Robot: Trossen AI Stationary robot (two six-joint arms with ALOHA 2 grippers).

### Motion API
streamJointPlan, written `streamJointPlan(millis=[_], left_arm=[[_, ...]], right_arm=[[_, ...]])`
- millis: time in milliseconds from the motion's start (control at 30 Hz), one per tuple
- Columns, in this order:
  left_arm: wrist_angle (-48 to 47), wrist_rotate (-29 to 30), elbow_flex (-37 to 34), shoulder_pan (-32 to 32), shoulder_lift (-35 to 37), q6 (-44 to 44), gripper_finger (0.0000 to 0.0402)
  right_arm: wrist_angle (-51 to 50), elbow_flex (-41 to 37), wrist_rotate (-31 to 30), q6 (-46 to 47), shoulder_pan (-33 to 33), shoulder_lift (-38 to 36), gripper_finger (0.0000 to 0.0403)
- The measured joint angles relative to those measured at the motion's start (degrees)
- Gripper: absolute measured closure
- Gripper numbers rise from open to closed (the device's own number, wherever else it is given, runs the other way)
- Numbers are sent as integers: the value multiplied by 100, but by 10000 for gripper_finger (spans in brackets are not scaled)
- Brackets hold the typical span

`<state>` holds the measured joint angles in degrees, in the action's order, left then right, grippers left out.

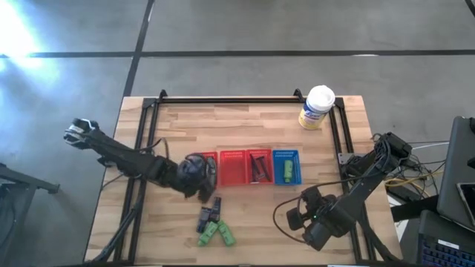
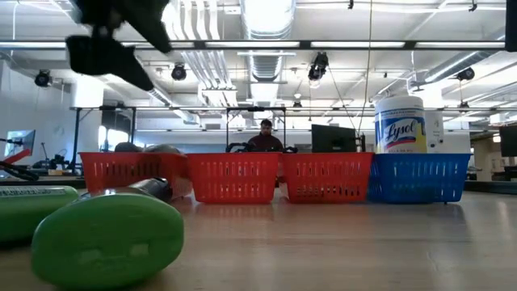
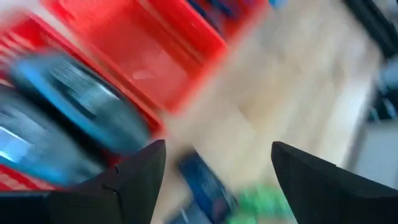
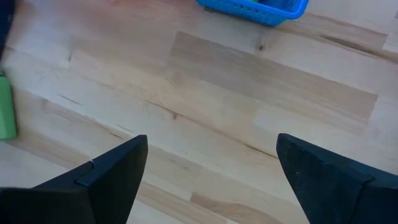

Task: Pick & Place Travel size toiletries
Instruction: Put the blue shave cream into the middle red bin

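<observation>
Baskets [image 1: 252, 166] in a row of four, three red and one blue, are our landmark, and we work from their left end. There our left gripper [image 1: 199, 178] hangs over the leftmost red basket [image 1: 208, 158], fingers apart and holding nothing as far as the left wrist view shows; grey oval bottles [image 3: 74, 106] already lie in that basket. We judge the step in hand to be going for another item, so we should drop straight onto the loose pile just in front of the left baskets, where dark flat packets [image 1: 208, 214] and green tubes [image 1: 216, 234] sit touching one another. We ought to choose a piece at the edge of the pile and close across its narrow side, so the neighbours are not dragged along. Thin black sticks [image 1: 258, 165] fill the third basket and a green tube [image 1: 286, 171] lies in the blue basket [image 1: 286, 166]. Behind the blue basket, near the table's far edge, stands a white-lidded tub [image 1: 317, 108], well clear. Our right gripper [image 1: 298, 216] waits in front of the blue basket, fingers apart, and could crowd the pile if it drifts leftward.
</observation>
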<state>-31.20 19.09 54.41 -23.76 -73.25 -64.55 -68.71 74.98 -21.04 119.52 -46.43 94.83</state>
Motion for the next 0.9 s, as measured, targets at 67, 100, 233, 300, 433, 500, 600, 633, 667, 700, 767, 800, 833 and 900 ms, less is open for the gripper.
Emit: streamJointPlan(millis=[67,100,233,300,433,500,600,633,667,700,767,800,833,900], left_arm=[[-90,-290,76,-182,-78,48,106],[-112,-354,87,-274,-110,41,106],[-82,-721,80,-634,-299,-100,106],[-96,-986,77,-810,-505,-154,106],[-106,-1189,240,-1164,-1089,-393,106],[-240,-1214,385,-1285,-1458,-643,106],[-799,-1218,713,-1335,-2013,-1272,106],[-998,-1232,845,-1343,-2170,-1463,106],[-1138,-1264,964,-1346,-2312,-1615,106],[-1233,-1268,1094,-1349,-2449,-1685,106],[-1228,-1282,1342,-1364,-2643,-1796,106],[-1238,-1283,1456,-1365,-2719,-1830,106],[-1254,-1283,1568,-1365,-2787,-1853,106],[-1344,-1285,1751,-1365,-2907,-1891,106]], right_arm=[[6,0,0,-41,24,0,51],[22,0,0,-95,33,0,52],[115,0,0,-168,76,0,61],[220,0,0,-215,97,0,66],[335,-11,2,-279,147,-2,71],[336,-15,0,-293,169,-7,70],[341,-22,5,-421,224,-7,63],[351,-22,11,-457,231,-7,61],[358,-22,17,-505,246,-7,58],[358,-22,28,-558,257,-7,55],[372,-22,35,-626,257,-7,51],[372,-22,41,-643,257,-7,50],[374,-22,46,-661,257,-7,49],[377,-22,53,-676,257,-7,50]])
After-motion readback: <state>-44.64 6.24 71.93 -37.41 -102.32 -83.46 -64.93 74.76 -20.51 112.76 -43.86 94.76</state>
